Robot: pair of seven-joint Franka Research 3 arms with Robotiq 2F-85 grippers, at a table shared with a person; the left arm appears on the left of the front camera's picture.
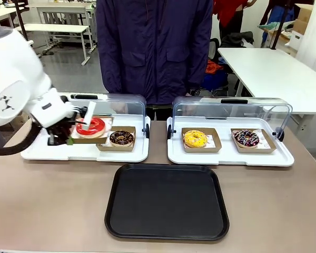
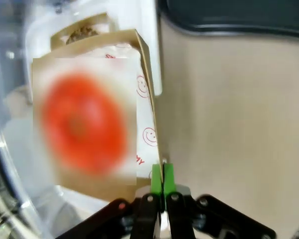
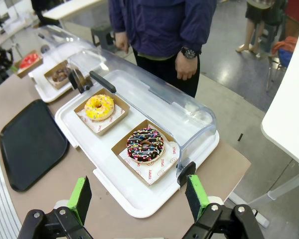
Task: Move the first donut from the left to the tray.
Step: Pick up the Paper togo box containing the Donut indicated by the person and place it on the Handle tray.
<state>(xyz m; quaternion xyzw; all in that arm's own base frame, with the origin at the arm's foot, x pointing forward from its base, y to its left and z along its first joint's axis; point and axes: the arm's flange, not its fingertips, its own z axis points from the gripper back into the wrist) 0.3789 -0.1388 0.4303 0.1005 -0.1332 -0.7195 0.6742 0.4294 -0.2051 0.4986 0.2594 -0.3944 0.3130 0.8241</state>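
The first donut (image 1: 90, 125), red-iced, lies in its small brown cardboard tray (image 1: 87, 138), which sits tilted and a little raised over the left white tray (image 1: 42, 153). My left gripper (image 1: 72, 134) is shut on that cardboard tray's edge. In the left wrist view the green pads (image 2: 156, 178) pinch the cardboard rim, with the blurred red donut (image 2: 82, 124) to their upper left. The black tray (image 1: 167, 201) lies at the table's front middle, and shows again as the black tray (image 3: 32, 144). My right gripper (image 3: 138, 196) hangs open well short of the right white tray.
A chocolate donut (image 1: 121, 138) sits beside the red one. The right white tray (image 1: 229, 155) holds a yellow donut (image 1: 195, 138) and a sprinkled donut (image 1: 246, 138). Both clear lids stand open at the back. A person (image 1: 155, 47) stands at the far side.
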